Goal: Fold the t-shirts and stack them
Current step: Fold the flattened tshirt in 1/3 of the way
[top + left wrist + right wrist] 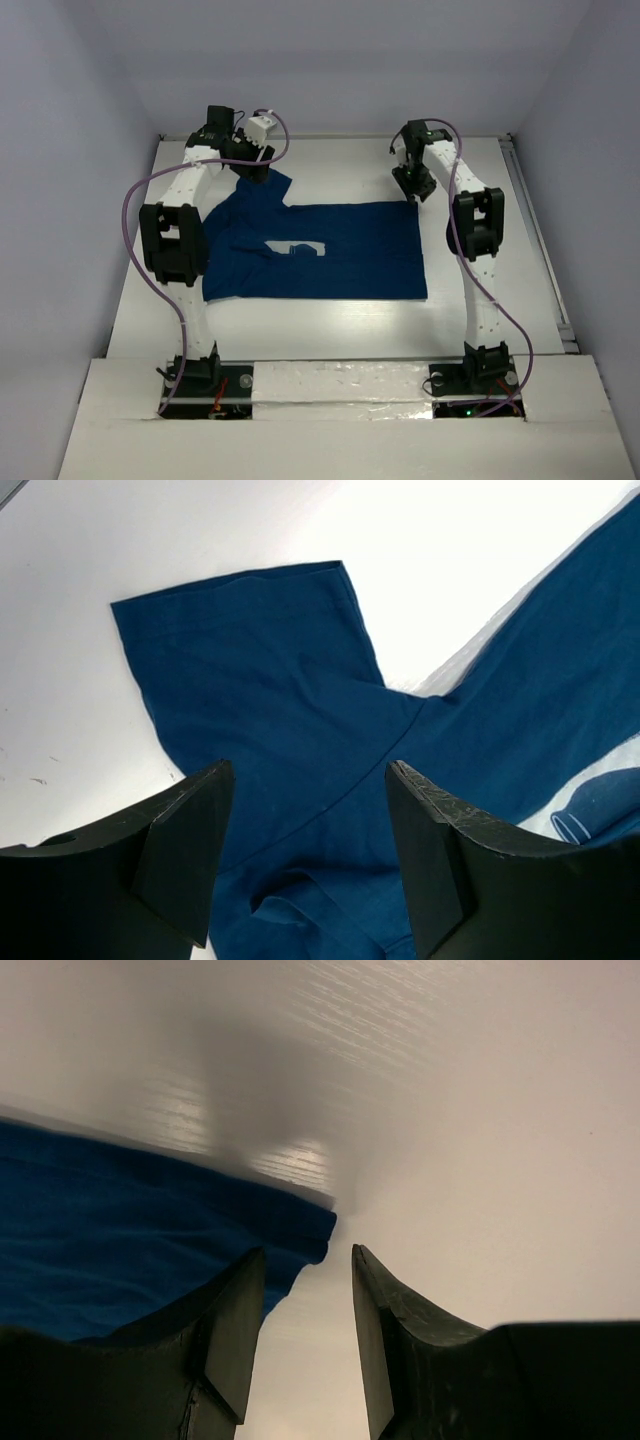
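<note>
Over the far edge, left gripper (305,780) hangs open above the sleeve (250,670) at 11 o'clock; right gripper (308,1260) stands open, empty, beside the hem corner (305,1225) at 1. Advise a low, even pinch at both points, then a level fold toward 6. T-shirt (340,250): navy, flat at table (480,310) centre, bare table showing through an opening.

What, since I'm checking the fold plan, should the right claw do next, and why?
Probably lower and pinch the shirt's far corner. The right claw stands open, the far corner of the t-shirt lies flat on the table beside one finger, ungripped, and the shirt looks spread out.
</note>
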`<state>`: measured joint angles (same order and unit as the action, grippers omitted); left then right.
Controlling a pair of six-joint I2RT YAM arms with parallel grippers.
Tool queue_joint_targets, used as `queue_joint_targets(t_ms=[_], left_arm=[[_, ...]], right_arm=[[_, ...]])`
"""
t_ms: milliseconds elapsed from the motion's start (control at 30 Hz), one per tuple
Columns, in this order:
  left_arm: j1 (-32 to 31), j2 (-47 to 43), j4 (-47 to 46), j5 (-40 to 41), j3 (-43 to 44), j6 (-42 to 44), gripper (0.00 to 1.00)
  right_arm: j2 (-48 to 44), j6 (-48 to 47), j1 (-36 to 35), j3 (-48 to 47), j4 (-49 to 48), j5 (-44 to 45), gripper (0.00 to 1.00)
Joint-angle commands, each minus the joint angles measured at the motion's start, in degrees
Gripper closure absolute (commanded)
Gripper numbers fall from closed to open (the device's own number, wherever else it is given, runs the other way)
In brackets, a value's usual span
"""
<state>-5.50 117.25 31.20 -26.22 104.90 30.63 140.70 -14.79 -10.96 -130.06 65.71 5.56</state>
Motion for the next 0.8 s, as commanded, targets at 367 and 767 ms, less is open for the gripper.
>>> queue_joint_targets(t_ms=[367,767], left_arm=[[0.4,-1.7,1.5,-1.6,1.1,0.7,0.41],[0.4,-1.5,3.5,-1.4,3.3,0.0,0.41]], right_arm=[[-0.9,-4.6,0.3,-4.6,4.2,-8.1,0.54],[1.5,-3.4,0.3,-5.7,5.8,-8.0,0.52]])
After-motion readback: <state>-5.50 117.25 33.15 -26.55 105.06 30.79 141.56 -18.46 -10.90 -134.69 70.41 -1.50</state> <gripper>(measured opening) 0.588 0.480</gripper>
